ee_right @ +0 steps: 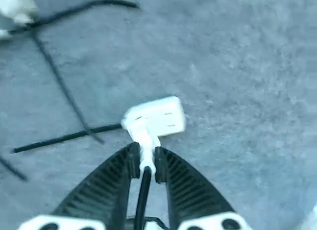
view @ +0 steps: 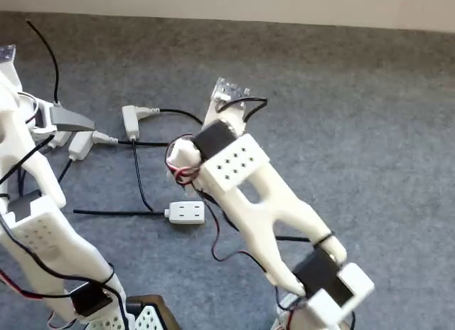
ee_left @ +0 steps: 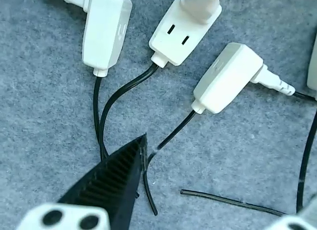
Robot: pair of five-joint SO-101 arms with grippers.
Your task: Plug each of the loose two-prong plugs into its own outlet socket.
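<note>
Here, the right hand (ee_right: 145, 155) is gripping a white two-prong plug (ee_right: 140, 136), its two black fingers (ee_right: 111, 183) squeezing the plug body while the plug's black cord (ee_right: 142, 195) is running back between them. The plug's nose is hovering above one end of a white socket block (ee_right: 161, 115). The picture is smeared there, but the prongs are not sitting in a slot.

Seen from the high camera, the socket block is lying flat on the grey-carpeted bench (view: 355, 95), near the middle and just left of the right arm (view: 263, 202). Its own black lead (view: 114, 213) is trailing away to the left.

At the far left, the left hand (view: 71, 119) is hanging over a cluster of three white connectors on black cords. It is standing open and holding nothing, with one black finger (ee_left: 121, 173) showing and bare carpet lying beside its tip. Just beyond that tip, the middle connector (ee_left: 176, 39) is showing two slots on its face. A second connector (ee_left: 106, 31) is lying beside it, and a third connector (ee_left: 228, 79) is lying tilted on its other side.
</note>
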